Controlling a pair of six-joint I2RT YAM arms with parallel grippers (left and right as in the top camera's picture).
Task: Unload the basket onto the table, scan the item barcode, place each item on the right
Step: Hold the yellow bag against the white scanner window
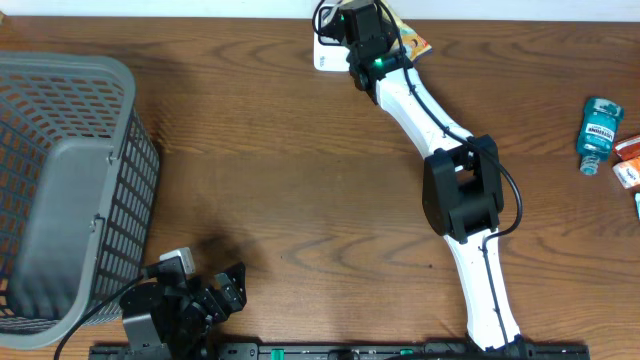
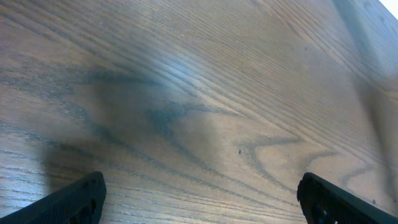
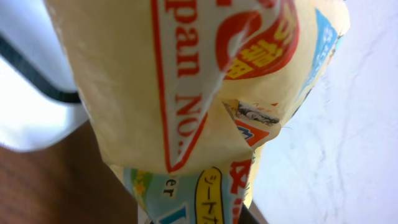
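Observation:
The item is a yellow packet (image 1: 414, 45) with red and blue print. My right gripper (image 1: 362, 28) is shut on it at the table's far edge, over a white scanner (image 1: 325, 56). In the right wrist view the packet (image 3: 186, 93) fills the frame and hides nearly all of my right gripper (image 3: 199, 218). The scanner (image 3: 31, 81), with a black stripe, lies just left of the packet there. No barcode shows on the side facing the camera. My left gripper (image 1: 225, 285) rests open at the near left, its fingers (image 2: 81, 199) wide apart over bare wood.
A grey plastic basket (image 1: 60, 200) stands at the left edge, close to the left arm. A blue mouthwash bottle (image 1: 598, 133) and other small packs (image 1: 628, 160) lie at the right edge. The right arm stretches diagonally across the table's middle right.

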